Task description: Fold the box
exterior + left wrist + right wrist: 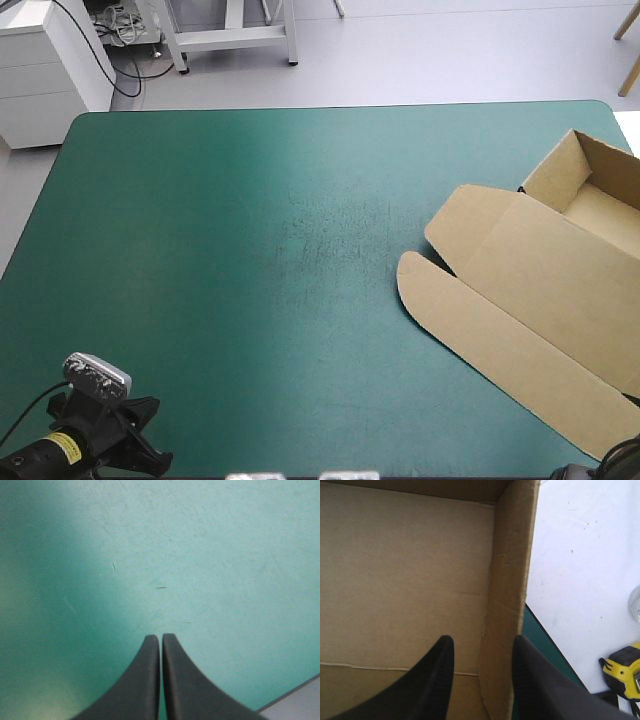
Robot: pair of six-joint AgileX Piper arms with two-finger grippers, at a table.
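Box (540,290) lies at the right edge of the bench (250,250), with tray walls raised at its far end and the lid (500,340) flat toward the middle. Left tool (161,639) hangs over bare bench at the near left corner, fingers pressed together, holding nothing. Right tool (482,639) stands open astride one wall (507,580), one finger inside the tray, gripping nothing. Step in hand, by judgement: seizing that wall. The next move calls for closing squarely on the board without creasing it.

box (540,290): brown board, matt, papery, creased along the score lines.
cover (250,250): teal-green, matt, fine scuffs and scratches showing.
fingers (142,680): black, smooth, dull sheen.
tape measure (622,667): yellow casing, plastic-looking, slightly glossy.
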